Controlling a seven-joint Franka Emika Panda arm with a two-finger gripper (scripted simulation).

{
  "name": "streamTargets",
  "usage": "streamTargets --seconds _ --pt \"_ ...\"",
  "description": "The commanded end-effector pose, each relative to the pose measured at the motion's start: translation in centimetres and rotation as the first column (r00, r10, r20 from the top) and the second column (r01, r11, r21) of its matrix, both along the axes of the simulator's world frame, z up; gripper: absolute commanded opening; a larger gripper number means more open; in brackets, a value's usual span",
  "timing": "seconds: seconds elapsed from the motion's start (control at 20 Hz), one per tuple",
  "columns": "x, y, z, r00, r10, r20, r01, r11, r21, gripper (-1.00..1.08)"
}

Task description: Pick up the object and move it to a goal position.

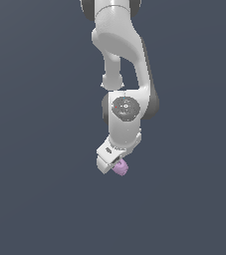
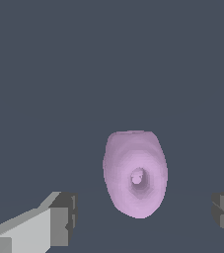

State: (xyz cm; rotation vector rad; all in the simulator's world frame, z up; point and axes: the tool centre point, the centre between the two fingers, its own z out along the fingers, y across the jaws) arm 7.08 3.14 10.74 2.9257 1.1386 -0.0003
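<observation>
Two fingers [image 2: 64, 217] are standing spread wide, and the object [image 2: 135, 173] is sitting between them, touching neither, its dimple facing the wrist camera. In the exterior view the gripper [image 1: 112, 164] is hanging tilted over the object [image 1: 120, 168], which is lying on the dark floor at its tip. I judge the grasp is pending: centring, lowering a little, then closing gently should be keeping this lumpy piece from squirting out.

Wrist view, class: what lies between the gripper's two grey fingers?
The small pink-purple lumpy object with a dimple lies between the fingers, with bare gaps on both sides; the wrist view shows this.
</observation>
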Motion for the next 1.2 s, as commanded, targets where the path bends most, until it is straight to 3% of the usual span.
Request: streamTargets --seconds 0.0,0.5,1.15 --pt "0.3 0.0 -0.3 1.000 0.029 0.000 -0.029 1.000 0.001 1.00" --pt "0.4 0.0 -1.0 0.999 0.050 -0.001 -0.050 0.999 0.002 1.00" --pt "0.4 0.0 -5.7 0.999 0.055 -0.001 -0.055 0.999 0.002 1.00"
